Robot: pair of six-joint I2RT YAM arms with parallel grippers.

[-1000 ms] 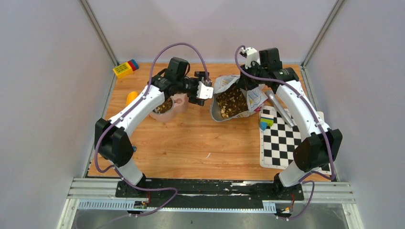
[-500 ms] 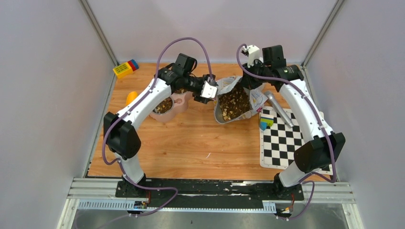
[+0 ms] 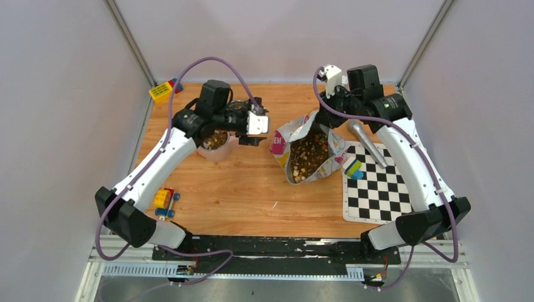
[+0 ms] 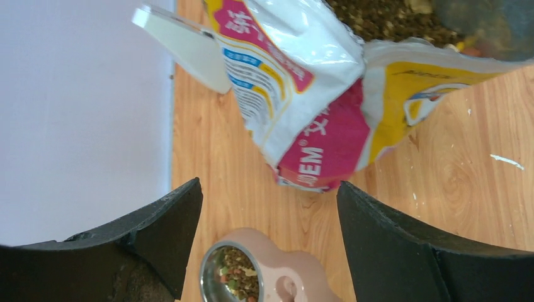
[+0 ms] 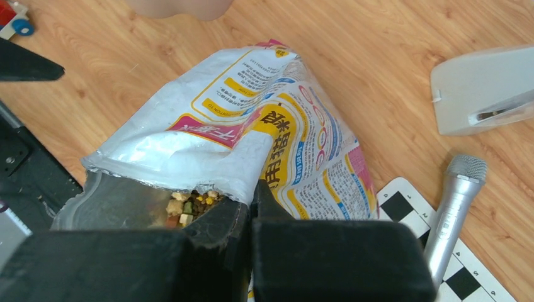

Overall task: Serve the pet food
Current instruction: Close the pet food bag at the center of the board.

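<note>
The pet food bag (image 3: 308, 151) hangs open above mid-table, brown kibble (image 3: 307, 155) showing inside its silver lining. My right gripper (image 3: 327, 117) is shut on the bag's far rim (image 5: 252, 189), one finger inside by the kibble (image 5: 192, 204), the other on the printed outside. My left gripper (image 3: 255, 124) hangs open and empty (image 4: 269, 189) just left of the bag (image 4: 302, 94), beside the pink bowl (image 3: 220, 151). Its steel cup holds kibble (image 4: 238, 280).
A silver microphone (image 3: 368, 142) and toy blocks (image 3: 352, 168) lie on the checkerboard mat (image 3: 384, 195) at right. A white plastic object (image 5: 485, 88) sits beyond the bag. A yellow brick (image 3: 165, 90) is at the far left corner, a toy car (image 3: 164, 200) near left.
My left gripper has risen and come slightly nearer, staying between the bag and the pink bowl. The bag, held by the right gripper, has swung nearer and more upright.
</note>
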